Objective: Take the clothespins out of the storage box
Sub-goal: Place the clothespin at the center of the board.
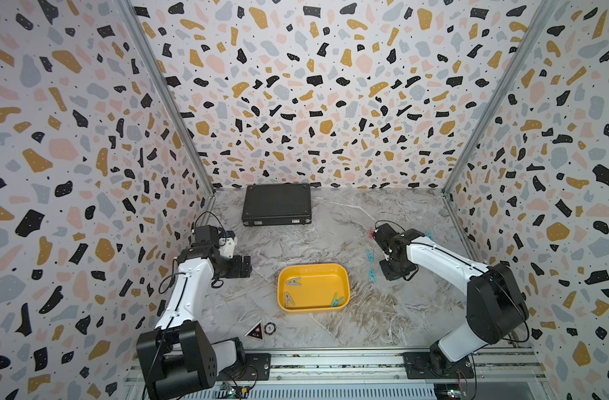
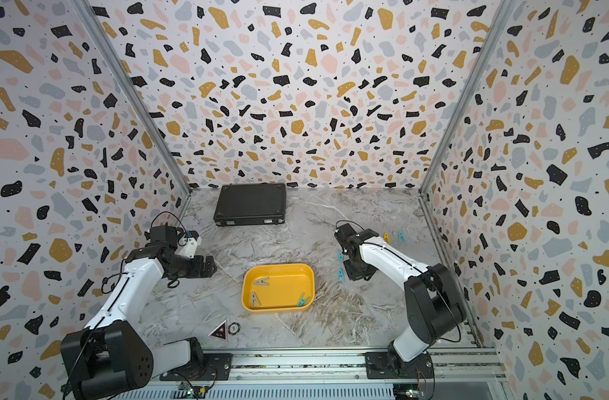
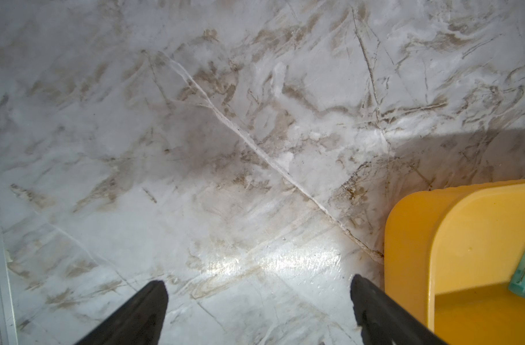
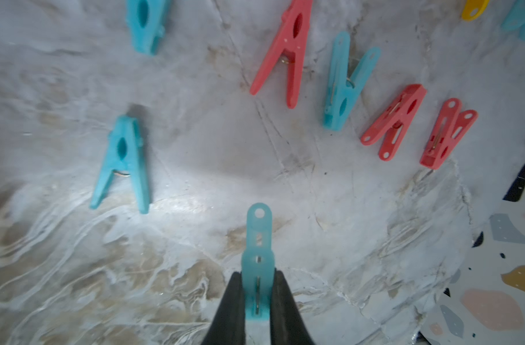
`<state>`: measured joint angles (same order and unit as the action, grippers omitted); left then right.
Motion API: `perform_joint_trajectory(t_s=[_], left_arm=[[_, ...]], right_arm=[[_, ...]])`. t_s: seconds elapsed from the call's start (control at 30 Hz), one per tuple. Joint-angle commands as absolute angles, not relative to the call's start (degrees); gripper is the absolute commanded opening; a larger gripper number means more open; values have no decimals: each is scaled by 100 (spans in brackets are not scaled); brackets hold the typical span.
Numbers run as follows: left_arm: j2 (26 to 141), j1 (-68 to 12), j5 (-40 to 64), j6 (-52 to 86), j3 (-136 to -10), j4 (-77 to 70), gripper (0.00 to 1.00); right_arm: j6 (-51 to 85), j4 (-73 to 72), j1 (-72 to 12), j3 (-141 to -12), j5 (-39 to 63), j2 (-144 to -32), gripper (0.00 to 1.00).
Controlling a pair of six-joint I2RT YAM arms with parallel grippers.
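The right hand (image 4: pixel 256 279) pinches a teal clothespin (image 4: pixel 258 236) over the table (image 4: pixel 210 155). Ahead of it lie loose teal and red clothespins (image 4: pixel 289 56). The left hand (image 3: pixel 258 286) is spread, with the storage box (image 3: pixel 410 233) just beside one finger and three pegs (image 1: pixel 293 281) inside.

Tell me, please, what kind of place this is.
Probably a robot test cell, not a home: left arm and right arm mounted on a metal rail, and patterned panels enclosing the marble-look table on three sides.
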<state>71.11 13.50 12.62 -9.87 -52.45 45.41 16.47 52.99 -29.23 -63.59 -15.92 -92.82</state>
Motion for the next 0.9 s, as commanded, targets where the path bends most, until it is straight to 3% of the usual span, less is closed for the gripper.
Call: perform_joint_trajectory(t_s=[0.0,0.33,0.87], left_arm=[[7037,1386,1327,-1018,-5361,4546,100],[7066,1384,1310,-1013,-5379,4561,100],[7053,1389,1293,-1011,-5362,4549,100]], right_arm=[[1718,5455,-2917,-6469,-1991,-9598,11],[1659,5164,-2925,-6812,-1889,-10294,9],[1934,5118,-3073,-6789,-1704,-10422,25]])
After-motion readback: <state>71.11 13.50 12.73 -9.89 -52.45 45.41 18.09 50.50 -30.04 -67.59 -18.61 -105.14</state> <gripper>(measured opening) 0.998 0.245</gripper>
